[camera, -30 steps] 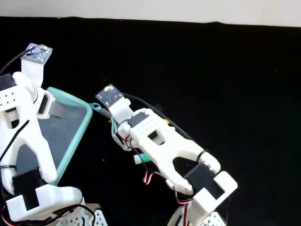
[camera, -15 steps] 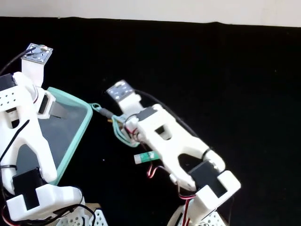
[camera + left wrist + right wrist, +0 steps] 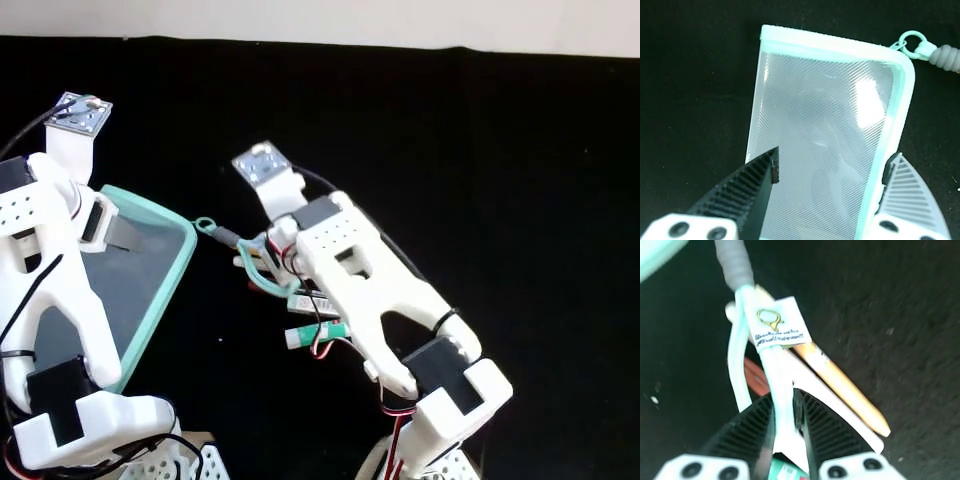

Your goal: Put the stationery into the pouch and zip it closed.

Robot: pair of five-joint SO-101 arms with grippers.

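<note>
In the high view, the left arm (image 3: 60, 290) stands over the pouch (image 3: 150, 290) at the left edge of the black cloth (image 3: 500, 200). The right arm (image 3: 370, 290) lies mid-frame above a small heap of stationery. A stubby green-and-white pen (image 3: 315, 333) pokes out below it.

In the left wrist view, the pouch is a flat rectangle of clear, fine-meshed plastic with a soft mint binding. A ring (image 3: 912, 40) and a ribbed grey sleeve (image 3: 940, 54) sit at its upper right corner. The left gripper (image 3: 836, 154) straddles the lower end with its jaws spread wide and holds nothing. I cannot tell whether the zip is open.

In the right wrist view, the right gripper (image 3: 785, 396) has its ridged jaws nearly together, pinching the pale cord loop (image 3: 737, 365) that runs from the sleeve. A paper tag (image 3: 780, 327) hangs on the loop. Beside it lie a slim orange pencil (image 3: 840, 385) and a white pen (image 3: 850, 427), both smooth and round, and something red sits under the cord.

The risk, as I judge it, is that the cord is tied to the pouch. Nothing pins the pouch, so a pull would likely drag the slick plastic over the cloth. The pens, crossed under the loop, could roll and scatter.
</note>
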